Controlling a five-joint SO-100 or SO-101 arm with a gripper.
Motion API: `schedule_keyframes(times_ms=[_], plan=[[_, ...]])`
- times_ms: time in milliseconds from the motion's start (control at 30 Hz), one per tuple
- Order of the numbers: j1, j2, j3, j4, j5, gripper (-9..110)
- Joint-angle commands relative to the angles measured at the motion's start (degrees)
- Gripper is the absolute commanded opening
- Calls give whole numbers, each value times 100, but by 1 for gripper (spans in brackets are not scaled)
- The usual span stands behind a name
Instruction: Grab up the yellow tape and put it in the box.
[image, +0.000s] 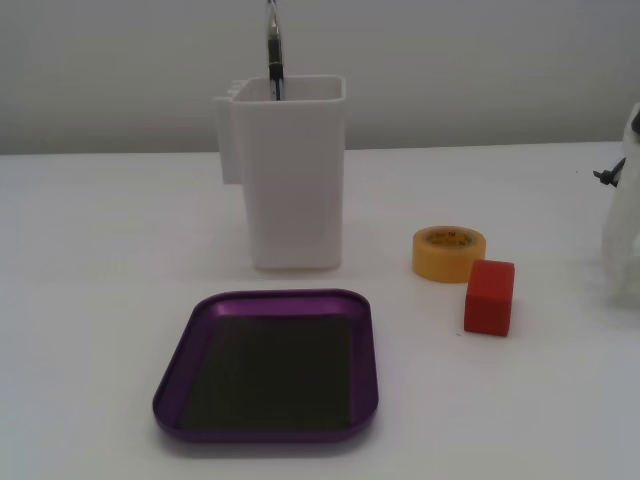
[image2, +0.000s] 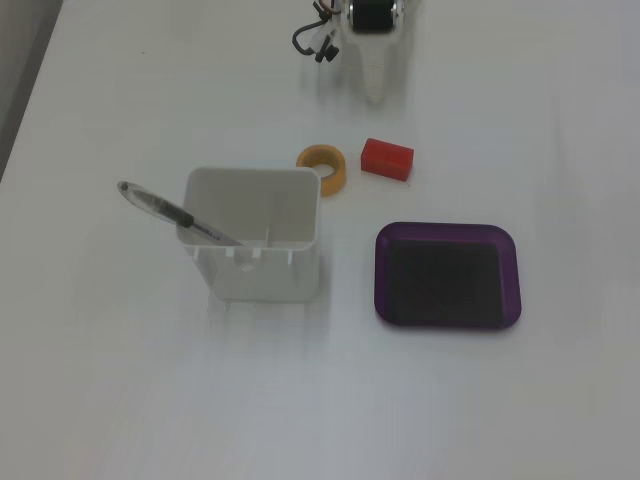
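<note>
Tool parked at the table's far edge; yellow tape lies flat on the table, outside the box.

In a fixed view from above, the tool (image2: 374, 85) shows as a white tapered tip below a black motor and loose dark cables; whether its jaws stand wide or narrow cannot be told. The yellow tape (image2: 323, 168) is the second nearest thing to the tool, on its side with the hollow core up, the red block (image2: 387, 158) just beside it. The white plastic container (image2: 254, 246) stands just past the tape, a pen (image2: 175, 214) leaning out of it. The box (image2: 448, 275), purple-rimmed with a dark bare floor, sits farthest from the tool. In a low fixed view the tape (image: 449, 253) sits near the red block (image: 489, 297), both apart from the box (image: 268, 366).
</note>
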Motion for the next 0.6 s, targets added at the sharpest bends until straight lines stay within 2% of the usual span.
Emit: schedule_keyframes(times_ms=[0,567], plan=[[-475,316,62,-237,9,0],[-475,316,70,-325,-18,0]])
